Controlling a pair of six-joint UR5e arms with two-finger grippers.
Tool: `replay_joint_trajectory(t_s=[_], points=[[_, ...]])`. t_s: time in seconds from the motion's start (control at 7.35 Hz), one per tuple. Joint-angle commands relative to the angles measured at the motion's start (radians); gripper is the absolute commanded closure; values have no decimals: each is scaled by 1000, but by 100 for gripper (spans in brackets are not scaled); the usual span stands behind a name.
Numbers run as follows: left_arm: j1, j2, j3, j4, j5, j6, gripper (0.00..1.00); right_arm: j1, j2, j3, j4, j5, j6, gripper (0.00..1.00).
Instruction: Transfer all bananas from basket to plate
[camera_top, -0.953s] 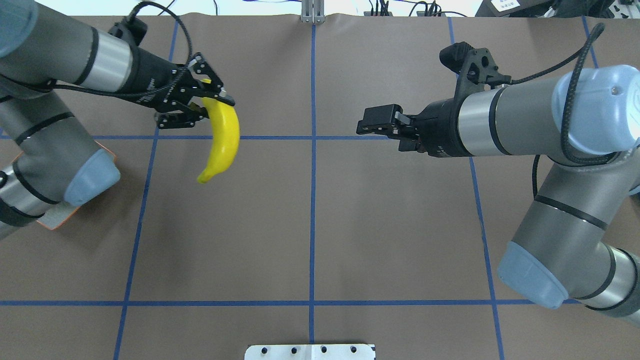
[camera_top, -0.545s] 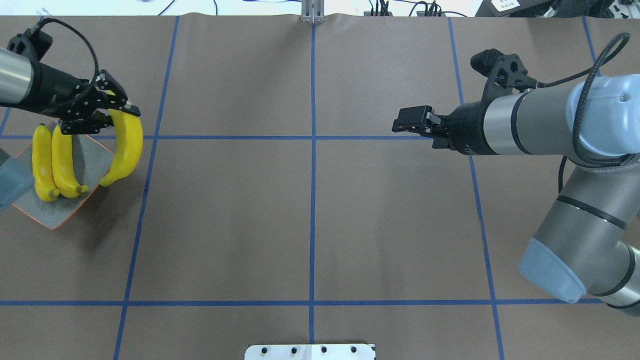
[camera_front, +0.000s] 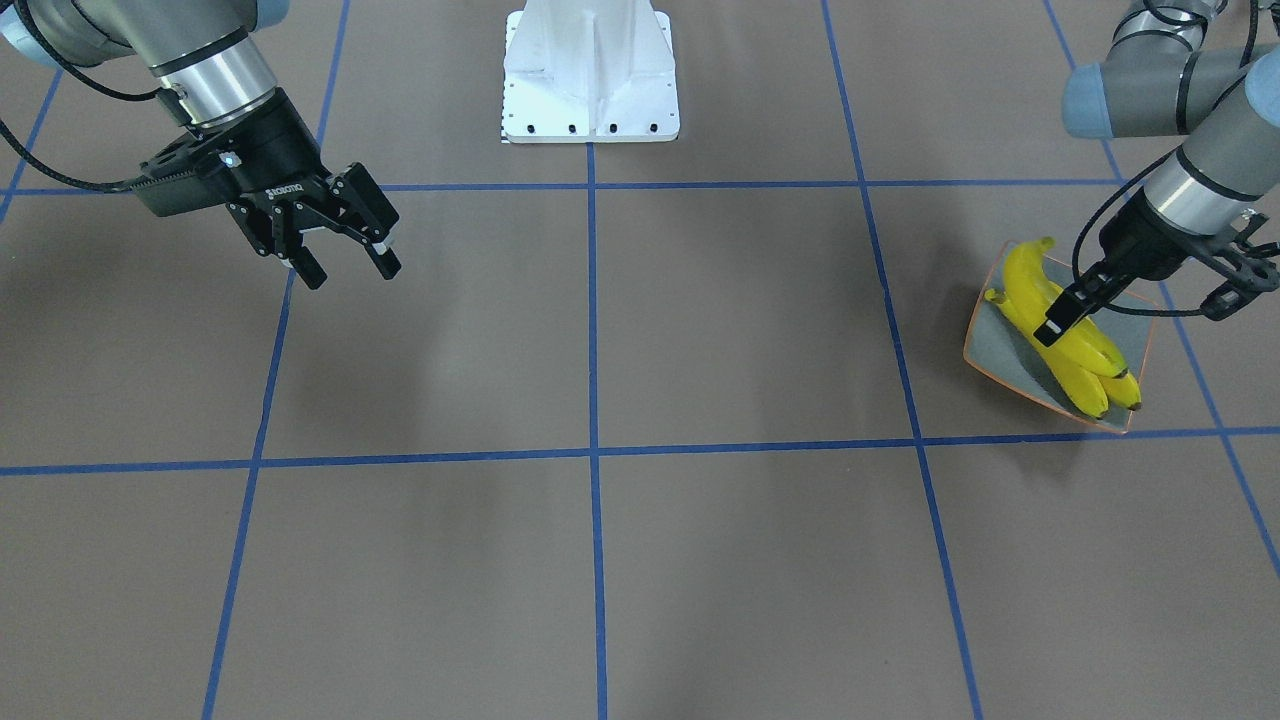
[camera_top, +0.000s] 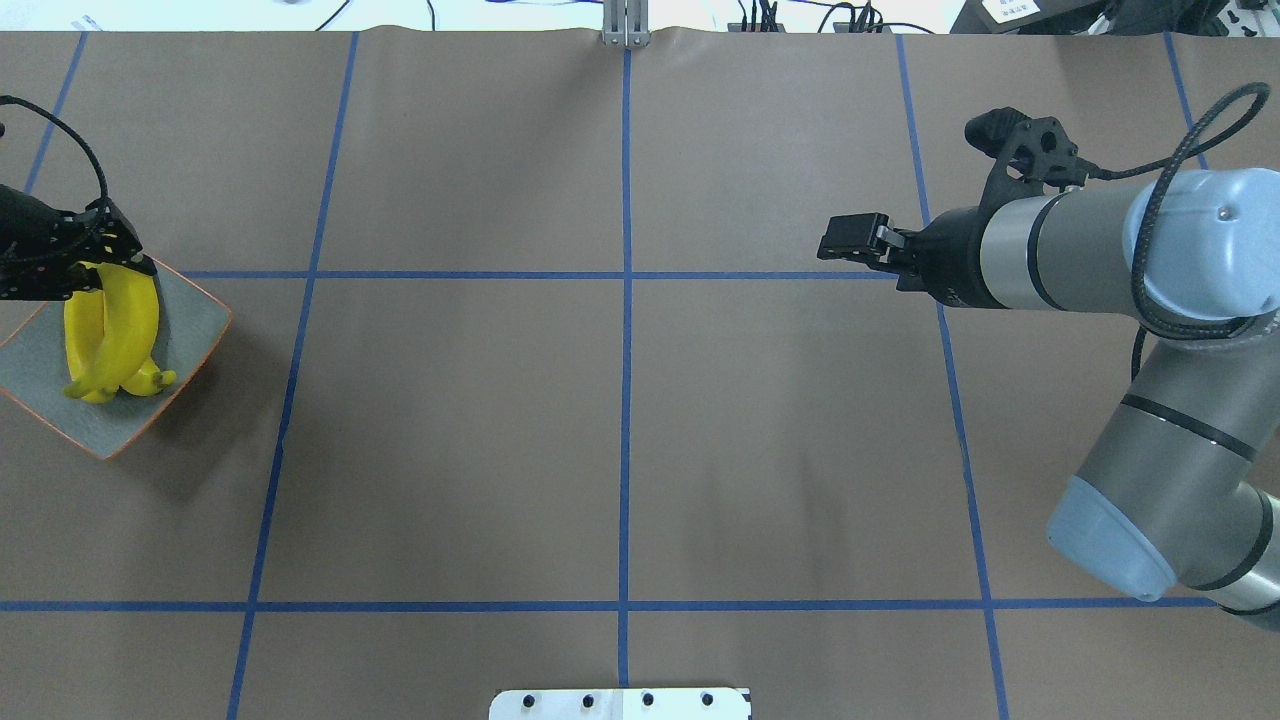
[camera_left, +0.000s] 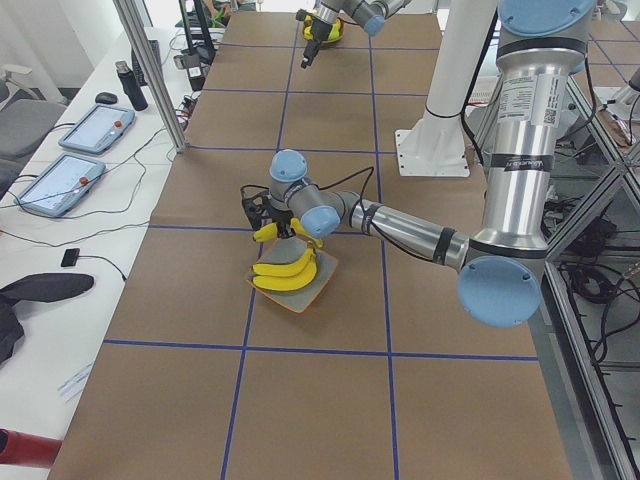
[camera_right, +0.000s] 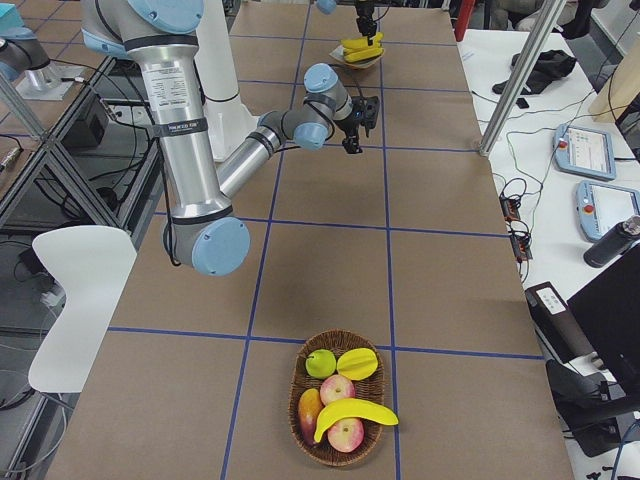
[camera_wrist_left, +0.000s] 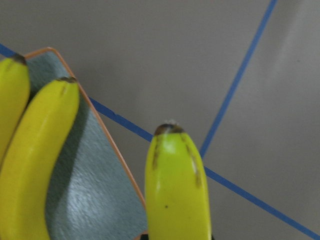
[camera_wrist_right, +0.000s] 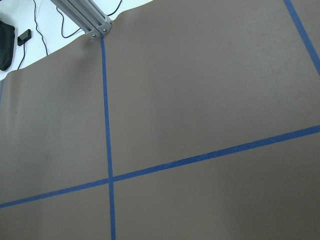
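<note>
The grey-green plate (camera_top: 190, 320) with an orange rim lies at the table's far left, but at the right in the front view (camera_front: 990, 345). Two bananas (camera_top: 78, 335) lie on it. My left gripper (camera_top: 105, 278) is shut on the middle of a third banana (camera_top: 128, 320), which hangs across the other two. In the left wrist view this banana (camera_wrist_left: 177, 195) points over the plate's rim (camera_wrist_left: 107, 135). My right gripper (camera_front: 350, 268) is open and empty above the right half of the table. The wicker basket (camera_right: 305, 435) holds one more banana (camera_right: 355, 415).
The basket also holds a green apple (camera_right: 320, 362), red apples and other fruit, and stands near the table's right end. The white robot base (camera_front: 590, 70) stands at the table's middle edge. Blue tape lines cross the brown table.
My left gripper has carried the banana left from the table's inner left part to above the plate, where two bananas lie. My right arm has drawn back to the right.
</note>
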Motion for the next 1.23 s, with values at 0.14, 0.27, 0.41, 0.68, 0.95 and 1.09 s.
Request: replay_joint_trajectory(t_s=[0.14, 0.27, 0.41, 0.68, 0.95, 1.09], points=[[12, -26, 52, 112, 91, 73, 100, 0, -10, -7, 0, -11, 0, 0], [12, -42, 94, 111, 90, 79, 100, -1, -10, -8, 0, -11, 1, 0], [9, -40, 97, 114, 85, 113, 100, -1, -10, -13, 0, -16, 1, 0], [9, -54, 99, 146, 84, 127, 100, -5, -10, -21, 0, -45, 1, 0], [6, -121, 90, 255, 82, 128, 100, -5, -10, -22, 0, -54, 3, 0], [8, -123, 97, 256, 85, 125, 100, -5, -9, -30, 0, -56, 4, 0]])
